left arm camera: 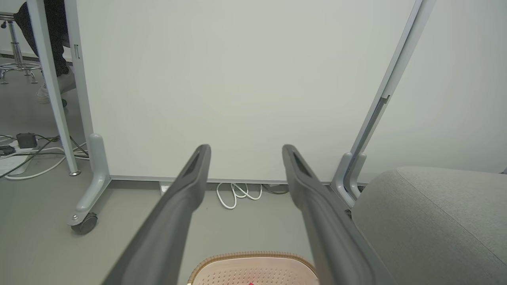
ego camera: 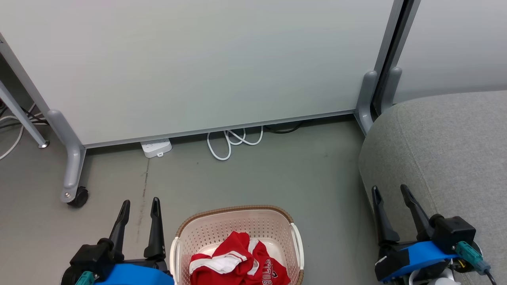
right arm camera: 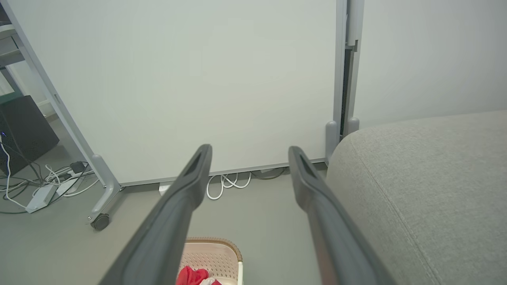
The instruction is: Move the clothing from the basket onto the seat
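With left claw (ego camera: 141, 200) and right claw (ego camera: 389, 187) released, lower one into the basket (ego camera: 237, 208) and pinch the clothing (ego camera: 237, 253) at its raised fold.

Basket (ego camera: 237, 211) top open above the heaped clothing (ego camera: 237, 257), bare floor (ego camera: 301, 178) free between basket and seat (ego camera: 443, 150), white partition (ego camera: 198, 59) closing the far side, 1 grey wheeled foot (ego camera: 73, 170) on the left, looped cable (ego camera: 231, 142) along its base.
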You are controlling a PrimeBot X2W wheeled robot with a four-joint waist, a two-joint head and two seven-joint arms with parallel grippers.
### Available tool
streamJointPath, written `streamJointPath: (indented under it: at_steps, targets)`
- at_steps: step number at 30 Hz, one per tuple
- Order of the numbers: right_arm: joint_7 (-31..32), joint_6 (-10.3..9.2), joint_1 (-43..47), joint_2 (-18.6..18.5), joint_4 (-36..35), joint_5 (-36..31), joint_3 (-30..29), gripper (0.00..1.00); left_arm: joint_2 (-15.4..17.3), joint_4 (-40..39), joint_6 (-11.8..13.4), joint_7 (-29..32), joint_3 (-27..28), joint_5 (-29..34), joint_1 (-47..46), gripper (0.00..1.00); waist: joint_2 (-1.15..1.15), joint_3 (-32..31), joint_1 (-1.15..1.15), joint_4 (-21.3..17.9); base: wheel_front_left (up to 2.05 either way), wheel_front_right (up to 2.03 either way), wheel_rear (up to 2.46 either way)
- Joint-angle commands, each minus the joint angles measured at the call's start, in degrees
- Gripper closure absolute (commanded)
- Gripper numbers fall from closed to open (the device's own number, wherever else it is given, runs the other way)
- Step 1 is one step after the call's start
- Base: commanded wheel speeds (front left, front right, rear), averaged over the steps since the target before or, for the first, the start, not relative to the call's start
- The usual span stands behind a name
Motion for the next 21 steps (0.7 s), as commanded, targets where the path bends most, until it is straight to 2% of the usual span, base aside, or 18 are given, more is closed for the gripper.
streamJointPath:
  at_steps: [1,14,21]
  targets:
    - [-0.32,-0.02,-0.07,-0.27,-0.35,-0.84,-0.1,0.0,0.28,-0.39,0.32,-0.33,-0.25,0.66,-0.31,0.0,0.0,-0.01,0.0,-0.01,0.0,0.0,0.0]
    - [-1.56,-0.02,-0.01,-0.27,-0.68,-5.9,-0.05,0.0,0.35,-0.26,0.93,-1.73,-0.75,4.25,0.18,0.0,0.0,0.21,0.0,0.01,0.0,0.0,0.0]
    - [-1.65,-0.02,-0.24,-0.26,-0.55,-5.13,-0.08,0.0,0.34,0.21,0.6,-1.56,-0.47,3.81,0.08,0.0,0.0,0.36,0.0,-0.03,0.0,0.0,0.0]
